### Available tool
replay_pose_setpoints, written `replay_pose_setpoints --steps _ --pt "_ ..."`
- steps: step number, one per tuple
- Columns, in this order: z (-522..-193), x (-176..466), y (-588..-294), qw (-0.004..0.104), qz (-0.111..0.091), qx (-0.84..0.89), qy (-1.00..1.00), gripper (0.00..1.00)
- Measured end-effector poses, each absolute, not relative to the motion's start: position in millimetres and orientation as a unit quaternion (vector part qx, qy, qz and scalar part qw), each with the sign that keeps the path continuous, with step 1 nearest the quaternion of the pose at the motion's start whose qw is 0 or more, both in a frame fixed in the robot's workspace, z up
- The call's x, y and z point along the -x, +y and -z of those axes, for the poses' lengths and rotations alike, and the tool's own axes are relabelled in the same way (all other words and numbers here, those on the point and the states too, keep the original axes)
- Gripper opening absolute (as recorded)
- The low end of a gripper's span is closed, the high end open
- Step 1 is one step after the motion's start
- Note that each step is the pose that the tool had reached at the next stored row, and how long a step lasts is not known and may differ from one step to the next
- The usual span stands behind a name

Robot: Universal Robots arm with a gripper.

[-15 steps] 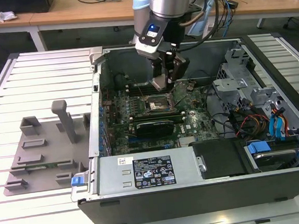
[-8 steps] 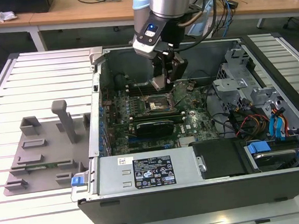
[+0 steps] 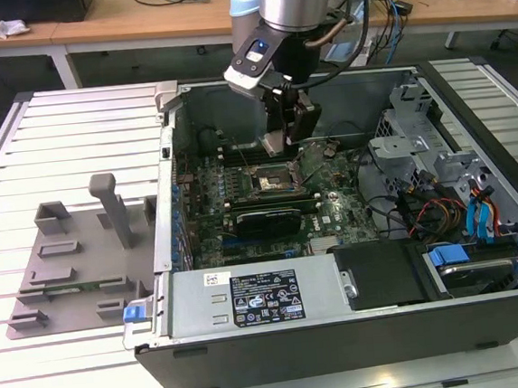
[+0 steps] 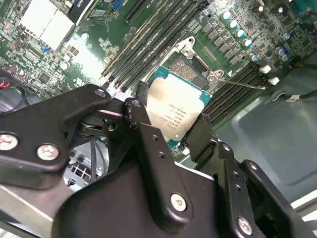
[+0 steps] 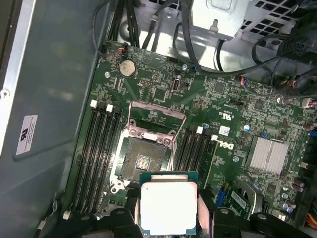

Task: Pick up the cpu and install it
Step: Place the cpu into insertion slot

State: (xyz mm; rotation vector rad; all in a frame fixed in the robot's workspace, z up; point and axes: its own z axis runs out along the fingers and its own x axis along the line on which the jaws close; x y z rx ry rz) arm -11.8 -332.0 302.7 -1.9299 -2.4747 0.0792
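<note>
The cpu, a flat square chip with a silvery-white top and a green rim, is clamped between my two black fingers. My gripper is shut on two opposite edges of the cpu. The chip hangs above the motherboard, just beside the open black socket, whose metal frame is flipped up. In the exterior view my gripper reaches down into the open computer case, with the cpu as a pale patch above the socket.
Memory slots flank the socket on both sides. A silver heatsink and cables lie toward the drive bays. A grey fixture plate with upright posts sits at the exterior view's left of the case.
</note>
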Motion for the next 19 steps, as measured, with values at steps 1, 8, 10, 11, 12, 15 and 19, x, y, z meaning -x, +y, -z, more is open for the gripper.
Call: replay_pose_setpoints --steps 1,8,10,11,12,15,19 --pt "-302.8 11.8 -332.0 0.001 -0.025 0.619 -0.785 0.55" --pt "-302.6 11.8 -332.0 0.001 -0.026 0.646 -0.763 0.55" --pt "-302.6 11.8 -332.0 0.002 -0.026 0.651 -0.758 0.55" --pt "-302.6 11.8 -332.0 0.002 -0.026 0.657 -0.753 0.55" --pt "-302.6 11.8 -332.0 0.002 -0.026 0.662 -0.749 0.55" --pt "-302.5 11.8 -332.0 0.003 -0.026 0.698 -0.716 0.55" --pt "-300.1 11.8 -332.0 0.003 -0.027 0.706 -0.708 0.55"
